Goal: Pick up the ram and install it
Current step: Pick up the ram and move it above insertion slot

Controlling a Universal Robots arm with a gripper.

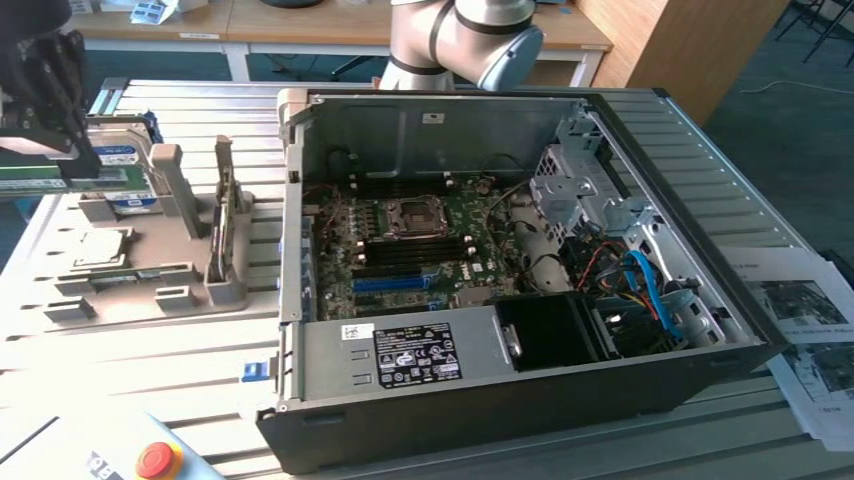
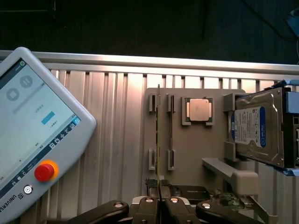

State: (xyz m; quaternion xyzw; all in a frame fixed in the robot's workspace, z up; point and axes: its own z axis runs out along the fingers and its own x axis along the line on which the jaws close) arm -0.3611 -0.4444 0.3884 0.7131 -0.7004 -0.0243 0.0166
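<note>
The ram (image 2: 159, 135) is a thin green stick seen edge-on in the wrist view, clamped between my gripper's (image 2: 159, 201) fingers. In the exterior view the gripper (image 1: 56, 160) hangs at the far left over the grey parts tray (image 1: 174, 300), and the ram's green edge (image 1: 30, 178) pokes out under it, lifted off the tray. A second thin stick (image 2: 171, 126) lies in the neighbouring tray slot. The open computer case (image 1: 694, 380) lies towards the exterior view's right, with black and blue memory slots (image 1: 398, 270) on its motherboard.
On the tray sit a square silver processor (image 2: 198, 110) and a hard drive (image 2: 257, 126) with a blue-and-white label. A teach pendant (image 2: 32, 140) with a red button lies beside the tray. Papers (image 1: 801, 310) lie at the exterior view's right.
</note>
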